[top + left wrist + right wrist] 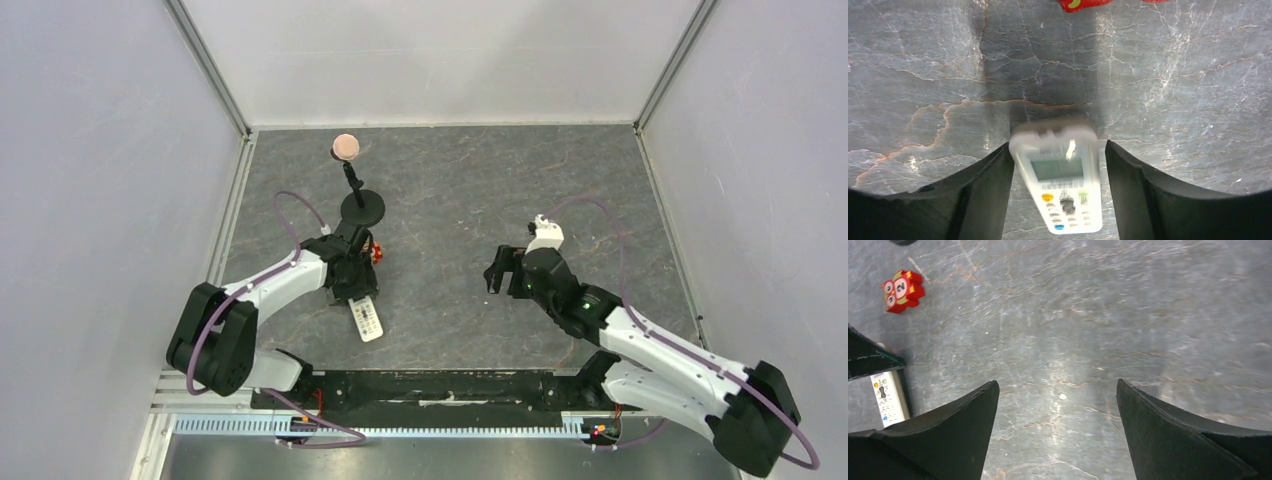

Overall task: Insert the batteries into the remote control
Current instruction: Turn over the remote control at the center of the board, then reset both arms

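- The left gripper [1058,150] is straddling the display end of the remote control [1060,185], which is tilted face up with its display end raised off the table [1173,90] and its button end pointing back toward the wrist.
- A clean grasp, I judge, is calling for the fingers to be centred across the remote's narrow width before closing, so that it is not twisting as they pinch.
- Since the buttons are facing up, the battery bay is probably sitting underneath, so a turn-over is likely waiting.
- Its jaws are standing apart. The finger on the left of the wrist view is looking close against the remote's edge, while the other is showing a sliver of table beside it.
- The red gadget [1080,4] is sitting just beyond the fingertips.
- The right gripper [1058,385] is hovering wide apart over bare table, holding nothing, with the remote off to its left.
- The batteries are not showing in any view.
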